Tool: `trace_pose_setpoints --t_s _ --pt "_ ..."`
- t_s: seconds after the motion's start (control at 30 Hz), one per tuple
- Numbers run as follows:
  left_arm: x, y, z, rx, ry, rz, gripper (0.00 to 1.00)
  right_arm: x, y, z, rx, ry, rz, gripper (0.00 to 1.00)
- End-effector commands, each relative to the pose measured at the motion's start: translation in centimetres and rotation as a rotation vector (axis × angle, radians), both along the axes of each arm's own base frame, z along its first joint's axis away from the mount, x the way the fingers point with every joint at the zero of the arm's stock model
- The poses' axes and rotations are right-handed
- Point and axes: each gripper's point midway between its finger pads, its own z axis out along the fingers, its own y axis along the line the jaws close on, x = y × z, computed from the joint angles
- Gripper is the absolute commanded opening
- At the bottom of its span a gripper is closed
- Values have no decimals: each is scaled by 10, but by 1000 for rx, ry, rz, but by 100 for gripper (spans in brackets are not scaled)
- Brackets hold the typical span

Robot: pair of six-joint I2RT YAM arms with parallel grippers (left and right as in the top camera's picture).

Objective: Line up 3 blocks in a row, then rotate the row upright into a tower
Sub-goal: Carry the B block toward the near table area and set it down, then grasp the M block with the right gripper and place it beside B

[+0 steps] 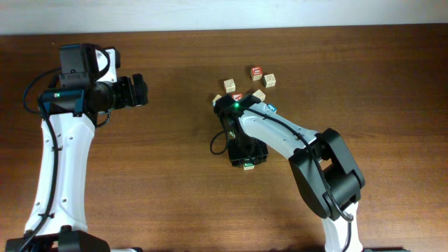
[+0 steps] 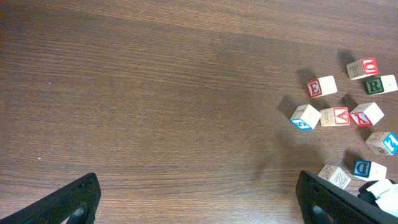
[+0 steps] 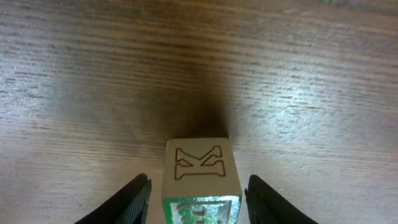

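- My right claw (image 3: 199, 202) stands apart, one finger (image 3: 134, 200) on each side of the K block (image 3: 200, 177). A thin strip of table (image 3: 74, 74) shows between each finger and the wood, so I am not clamped on it.
- The K block sits midway between my right fingertips. Its outlined K faces up at my camera, and a green printed face is turned back toward my wrist.
- The bottom of that block is cut off by the picture's edge, so I cannot tell how it sits on the table.
- A dark shadow lies on the table just ahead of the block, beyond my fingertips.
- From overhead, my right claw points back toward my own base. The other blocks (image 1: 257, 71) lie behind it, past the wrist, near but not touching the claw.
- My left claw (image 2: 198, 190) is spread wide, with only wood grain between its two fingers.
- The other blocks lie ahead of the left claw, off to its right-finger side. They are a loose scatter with red, green and blue letters, and three of them sit in a row just beside one another.
- From overhead, my left claw hangs well apart from the K block and from my right claw.
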Motion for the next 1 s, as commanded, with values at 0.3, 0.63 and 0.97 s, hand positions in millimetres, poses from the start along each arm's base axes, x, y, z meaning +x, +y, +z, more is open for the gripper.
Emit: trace_pose_setpoints --t_s 0.3,0.63,0.97 --pt "3 2 5 1 -14 10 99 127 -34 15 41 -270 -193 53" --pt "4 2 6 1 -18 10 99 128 -45 23 -23 -206 -229 57" --pt "4 2 6 2 -17 10 99 116 -57 3 -78 -175 -376 49"
